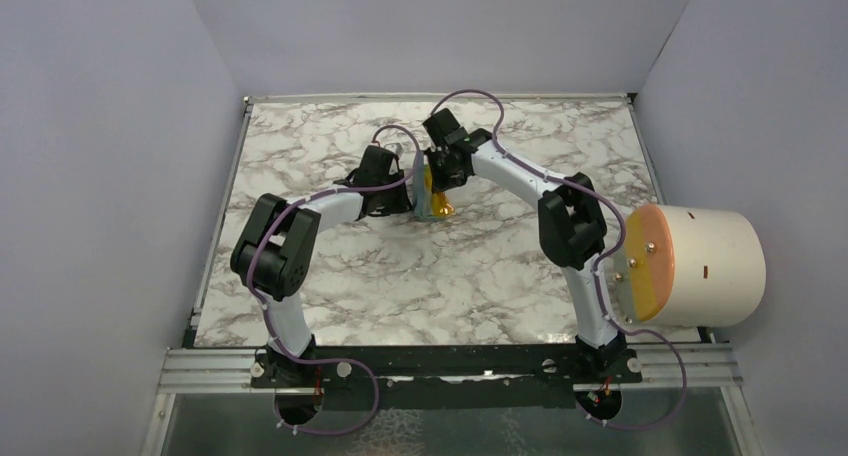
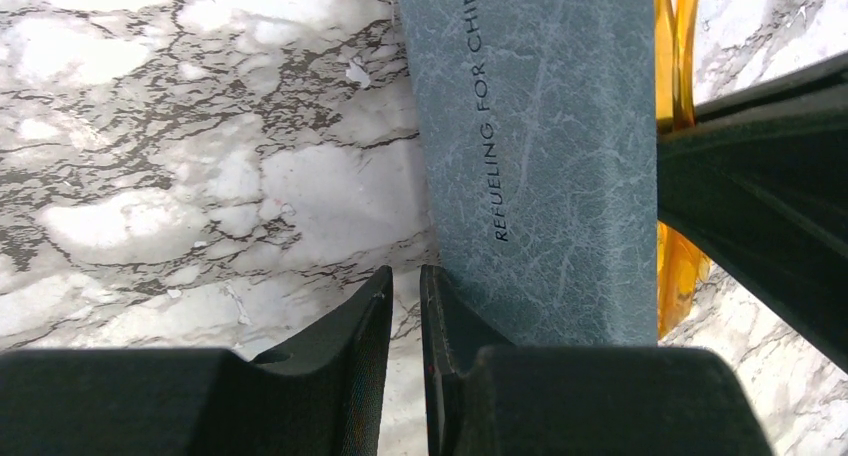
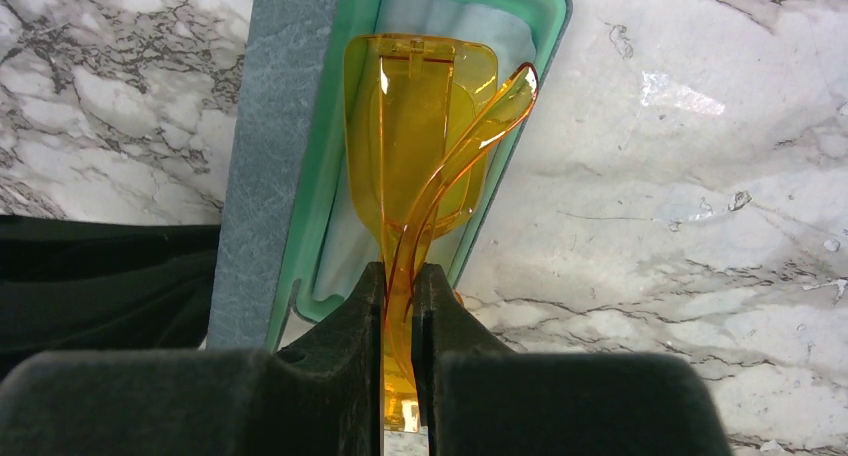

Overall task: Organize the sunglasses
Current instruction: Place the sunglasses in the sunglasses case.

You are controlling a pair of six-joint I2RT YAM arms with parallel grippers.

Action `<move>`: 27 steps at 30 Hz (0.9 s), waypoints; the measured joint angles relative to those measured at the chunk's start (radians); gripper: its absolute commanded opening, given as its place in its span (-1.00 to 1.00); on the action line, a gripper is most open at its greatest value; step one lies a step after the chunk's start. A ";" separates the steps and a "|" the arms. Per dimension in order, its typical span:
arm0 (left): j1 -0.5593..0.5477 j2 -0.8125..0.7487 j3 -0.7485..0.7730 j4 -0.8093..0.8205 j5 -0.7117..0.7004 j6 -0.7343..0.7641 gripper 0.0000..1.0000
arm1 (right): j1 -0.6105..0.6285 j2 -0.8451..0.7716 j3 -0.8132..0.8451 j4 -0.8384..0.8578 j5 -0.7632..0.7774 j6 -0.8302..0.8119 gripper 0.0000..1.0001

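The orange-amber sunglasses are folded and held lens face up in my right gripper, which is shut on them. They hang over the open blue-grey case, above its teal-green inside, where a pale light-blue layer lies. The case's lid stands up, with printed text on it. My left gripper is slightly open and empty, its right finger against the lid's near corner. In the top view both grippers meet at the case, and the sunglasses show beside it.
A cream cylinder with an orange face sits at the table's right edge, beside the right arm. Grey walls close in the marble table on three sides. The right gripper's black body is close to the lid's other side.
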 measured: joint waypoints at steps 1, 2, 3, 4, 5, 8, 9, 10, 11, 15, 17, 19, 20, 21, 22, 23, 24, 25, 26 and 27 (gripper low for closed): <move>-0.002 0.000 0.000 0.000 0.000 0.000 -0.61 | -0.001 0.005 0.006 0.000 0.002 0.002 -0.98; -0.005 0.000 0.000 0.000 0.000 0.000 -0.61 | -0.002 0.009 0.010 0.000 0.003 0.006 -0.99; -0.007 0.000 0.000 0.000 -0.001 0.000 -0.61 | -0.003 0.012 0.011 0.000 0.003 0.009 -0.98; -0.013 0.000 0.000 0.000 -0.001 0.000 -0.61 | -0.003 0.015 0.011 0.000 0.004 0.014 -0.99; -0.017 0.000 0.000 0.000 -0.001 0.000 -0.61 | -0.003 0.018 0.012 0.000 0.006 0.016 -0.99; -0.025 0.000 0.000 0.000 -0.001 0.000 -0.61 | -0.003 0.028 0.016 0.000 0.011 0.025 -0.99; -0.029 0.000 0.000 0.000 -0.001 0.000 -0.61 | -0.003 0.030 0.017 0.000 0.012 0.027 -0.99; -0.031 0.000 0.000 0.001 -0.001 0.000 -0.61 | -0.003 0.031 0.017 -0.001 0.013 0.030 -0.99; -0.034 0.000 0.000 0.000 -0.001 0.000 -0.61 | -0.003 0.032 0.019 -0.001 0.013 0.034 -0.99; -0.037 0.000 0.000 0.000 -0.002 0.000 -0.61 | -0.003 0.037 0.031 -0.001 0.014 0.041 -0.98; -0.037 0.000 0.000 0.000 -0.002 0.000 -0.61 | -0.003 0.044 0.047 0.000 0.014 0.041 -0.99; -0.038 0.000 -0.001 0.000 -0.003 0.000 -0.61 | -0.003 0.053 0.059 0.000 0.014 0.041 -0.98; -0.038 0.000 -0.002 0.000 -0.003 0.000 -0.61 | -0.003 0.058 0.064 -0.001 0.014 0.041 -0.99; -0.039 0.000 -0.002 0.000 -0.003 0.000 -0.61 | -0.003 0.062 0.068 0.000 0.016 0.041 -0.99; -0.039 0.000 -0.002 0.000 -0.003 0.000 -0.61 | -0.003 0.066 0.069 0.000 0.017 0.040 -0.99; -0.040 0.000 -0.003 0.000 -0.003 0.000 -0.61 | -0.003 0.069 0.070 0.000 0.018 0.040 -0.99; -0.040 0.000 -0.003 0.000 -0.004 0.000 -0.61 | -0.003 0.074 0.070 0.000 0.019 0.040 -0.99; -0.040 0.000 -0.004 0.000 -0.004 0.000 -0.61 | -0.003 0.077 0.070 0.000 0.019 0.040 -0.98; -0.041 0.000 -0.004 0.000 -0.004 0.000 -0.61 | -0.003 0.081 0.070 -0.001 0.021 0.040 -0.99; -0.041 0.000 -0.004 0.000 -0.004 0.000 -0.61 | -0.003 0.085 0.070 0.000 0.021 0.040 -0.98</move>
